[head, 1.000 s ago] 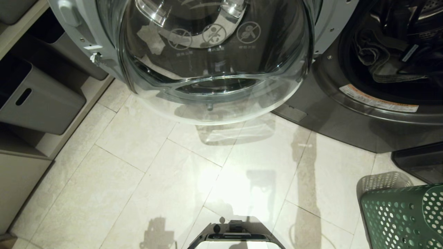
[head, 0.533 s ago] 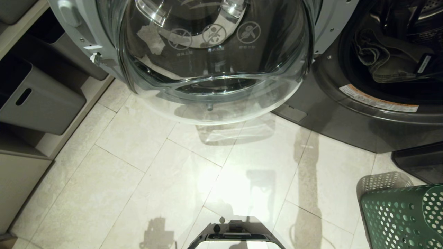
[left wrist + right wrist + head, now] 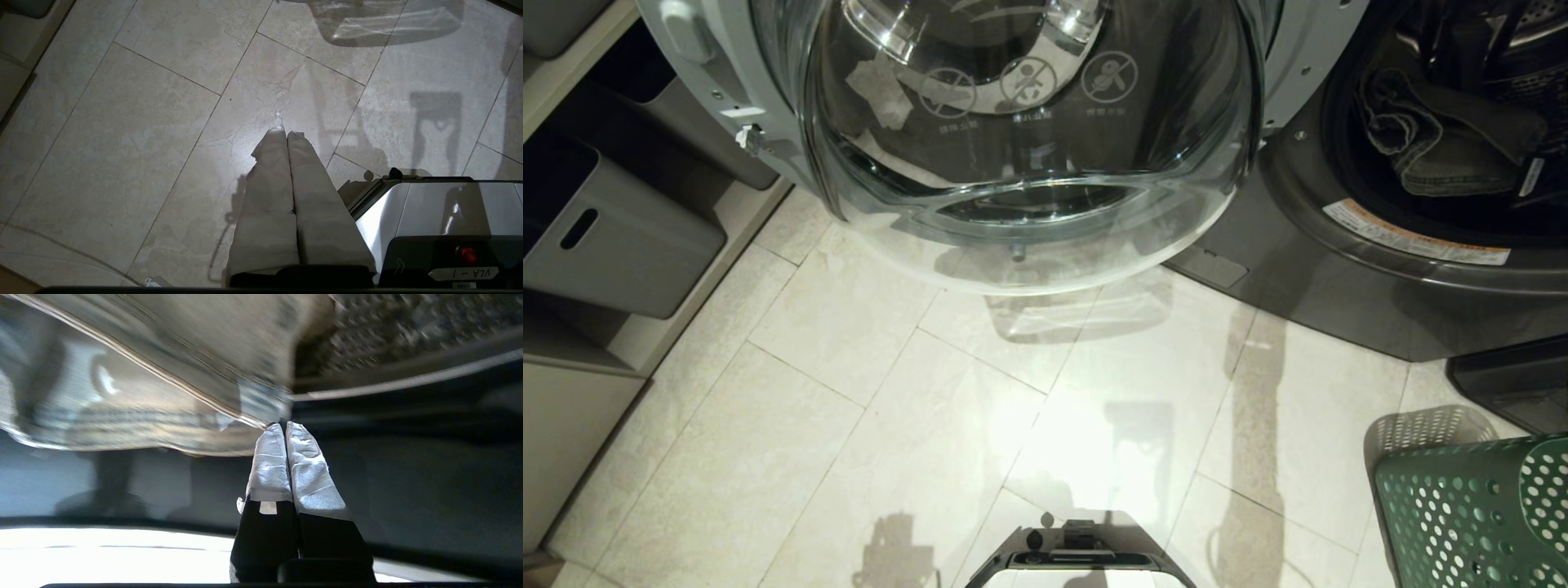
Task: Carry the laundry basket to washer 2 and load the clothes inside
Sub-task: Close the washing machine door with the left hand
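Note:
The washer (image 3: 1339, 278) stands at the upper right, and its round glass door (image 3: 1029, 147) hangs open across the top middle. Dark clothes (image 3: 1445, 155) lie heaped in the drum mouth. The green perforated laundry basket (image 3: 1478, 514) sits on the floor at the lower right; its inside does not show. My right gripper (image 3: 284, 425) is shut and empty, level with the washer's opening, with the perforated drum wall (image 3: 388, 330) beyond it. In the head view only a dark bit of that arm with a white tag (image 3: 1534, 175) shows. My left gripper (image 3: 286, 132) is parked shut over the floor.
Grey storage bins (image 3: 613, 237) fill shelves along the left. A dark low object (image 3: 1511, 384) sits between the washer and the basket. My base's front edge (image 3: 1078, 559) shows at the bottom. Pale floor tiles (image 3: 866, 408) stretch under the open door.
The white-tagged part of my right arm has slid right and down across the drum mouth toward the picture's edge. More of the dark clothes shows now. The left arm and the basket have stayed still.

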`<state>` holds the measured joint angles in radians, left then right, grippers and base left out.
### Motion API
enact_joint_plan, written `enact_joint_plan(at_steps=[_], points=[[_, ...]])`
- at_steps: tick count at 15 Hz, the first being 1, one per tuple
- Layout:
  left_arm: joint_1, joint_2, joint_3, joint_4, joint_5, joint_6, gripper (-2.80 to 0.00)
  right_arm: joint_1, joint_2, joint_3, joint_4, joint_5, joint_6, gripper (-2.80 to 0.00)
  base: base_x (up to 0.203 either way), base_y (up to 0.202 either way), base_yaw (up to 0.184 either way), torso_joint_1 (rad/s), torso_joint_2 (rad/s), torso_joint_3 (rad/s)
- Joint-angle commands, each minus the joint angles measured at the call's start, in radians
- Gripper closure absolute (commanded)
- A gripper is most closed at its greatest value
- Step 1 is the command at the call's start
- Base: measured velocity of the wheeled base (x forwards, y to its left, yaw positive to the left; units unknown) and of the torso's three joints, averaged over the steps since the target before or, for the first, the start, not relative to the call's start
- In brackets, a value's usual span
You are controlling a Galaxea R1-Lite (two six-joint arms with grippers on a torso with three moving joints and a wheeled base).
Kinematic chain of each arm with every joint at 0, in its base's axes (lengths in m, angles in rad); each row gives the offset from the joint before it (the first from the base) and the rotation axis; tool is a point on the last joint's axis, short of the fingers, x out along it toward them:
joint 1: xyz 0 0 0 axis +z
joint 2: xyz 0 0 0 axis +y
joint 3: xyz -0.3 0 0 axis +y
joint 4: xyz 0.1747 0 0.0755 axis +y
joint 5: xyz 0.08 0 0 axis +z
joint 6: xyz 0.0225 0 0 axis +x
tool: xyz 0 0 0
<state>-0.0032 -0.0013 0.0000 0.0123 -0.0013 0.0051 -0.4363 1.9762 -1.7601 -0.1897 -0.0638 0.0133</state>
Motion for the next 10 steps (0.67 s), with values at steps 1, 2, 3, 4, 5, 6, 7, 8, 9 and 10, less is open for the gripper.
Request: enact_joint_plan(at_steps=[1,2,3,4,5,6,7,8,9,10], points=[[0.000,-0.002,0.002,0.000,0.000,0.001,0.00,-0.016,0.003,0.017,-0.001,-0.001,-0.007,0.00,0.000,0.000,0.000,0.000,0.00,0.000],[0.000,-0.002,0.002,0.000,0.001,-0.001,0.00,-0.029,0.004,0.032,-0.001,-0.001,-0.027,0.00,0.000,0.000,0.000,0.000,0.00,0.000],[0.000,-0.002,0.002,0.000,0.001,-0.001,0.00,-0.034,0.003,0.050,0.001,0.001,-0.039,0.00,0.000,0.000,0.000,0.000,0.00,0.000],[0.000,-0.002,0.002,0.000,0.000,0.001,0.00,-0.037,-0.001,0.077,0.000,0.002,-0.046,0.00,0.000,0.000,0.000,0.000,0.00,0.000],[0.000,-0.002,0.002,0.000,0.000,0.001,0.00,-0.038,0.003,0.090,-0.003,0.004,-0.047,0.00,0.000,0.000,0.000,0.000,0.00,0.000],[0.000,-0.002,0.002,0.000,0.001,0.000,0.00,-0.037,0.011,0.085,-0.004,0.007,-0.044,0.00,0.000,0.000,0.000,0.000,0.00,0.000],[0.000,-0.002,0.002,0.000,0.001,-0.001,0.00,-0.034,0.032,0.081,-0.008,0.008,-0.037,0.00,0.000,0.000,0.000,0.000,0.00,0.000],[0.000,-0.002,0.002,0.000,0.000,0.001,0.00,-0.025,0.057,0.073,-0.027,0.010,-0.027,0.00,0.000,0.000,0.000,0.000,0.00,0.000],[0.000,-0.002,0.002,0.000,0.000,0.001,0.00,-0.016,0.079,0.062,-0.050,0.014,-0.006,0.00,0.000,0.000,0.000,0.000,0.00,0.000],[0.000,-0.002,0.002,0.000,0.000,0.001,0.00,-0.003,0.096,0.044,-0.062,0.021,0.024,0.00,0.000,0.000,0.000,0.000,0.00,0.000]])
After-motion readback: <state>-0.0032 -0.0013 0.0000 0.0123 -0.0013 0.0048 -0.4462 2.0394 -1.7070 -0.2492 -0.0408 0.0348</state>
